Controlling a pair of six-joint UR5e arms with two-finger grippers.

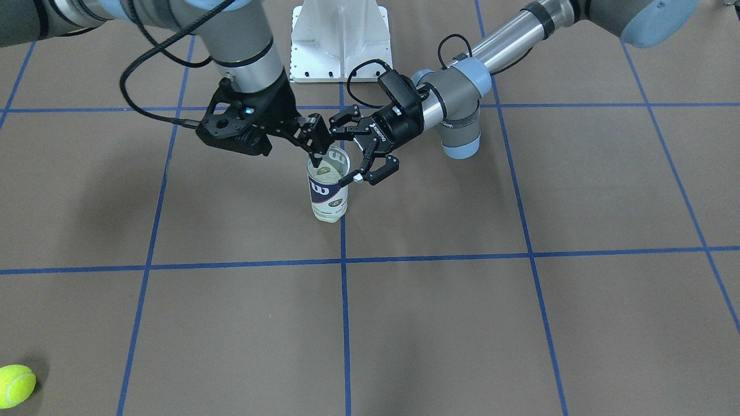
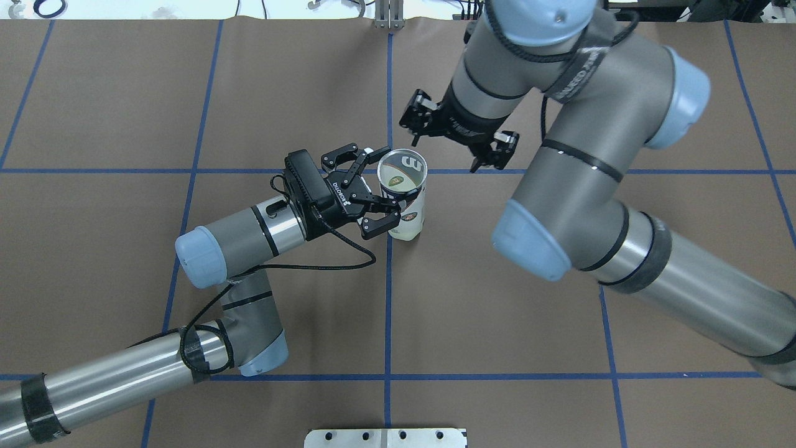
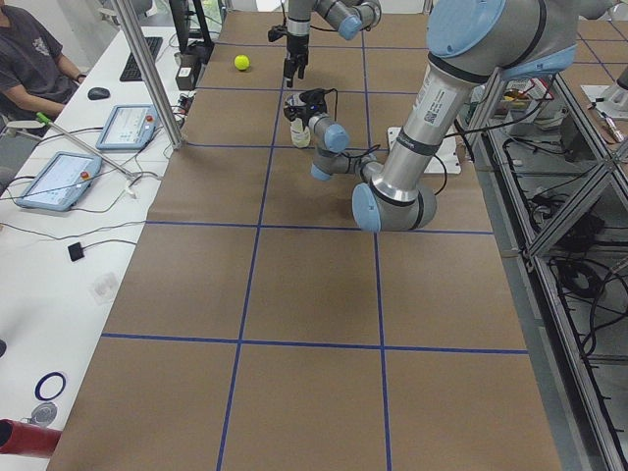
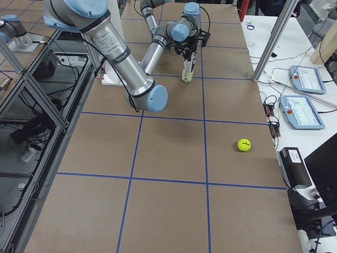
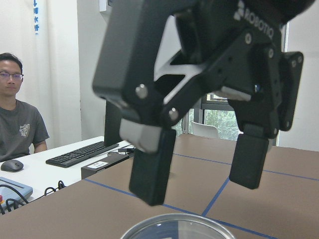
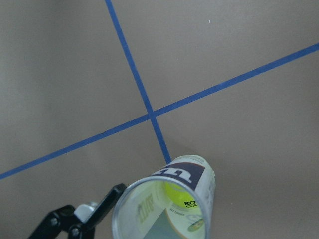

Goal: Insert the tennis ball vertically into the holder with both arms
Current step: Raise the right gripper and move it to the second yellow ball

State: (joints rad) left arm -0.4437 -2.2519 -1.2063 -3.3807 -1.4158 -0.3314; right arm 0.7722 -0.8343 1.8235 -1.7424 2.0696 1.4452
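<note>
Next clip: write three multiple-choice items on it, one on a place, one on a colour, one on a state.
1. The loose ball lies: A against the holder; B far from the holder, near the table's edge; C atop the holder.
2. The table's lines are: A red; B blue; C yellow.
3. The holder: A stands upright; B lies on its side; C hangs upside down.
Key: B, the ball sits alone at the edge; B, the lines are blue; A, its open mouth faces up.
</note>
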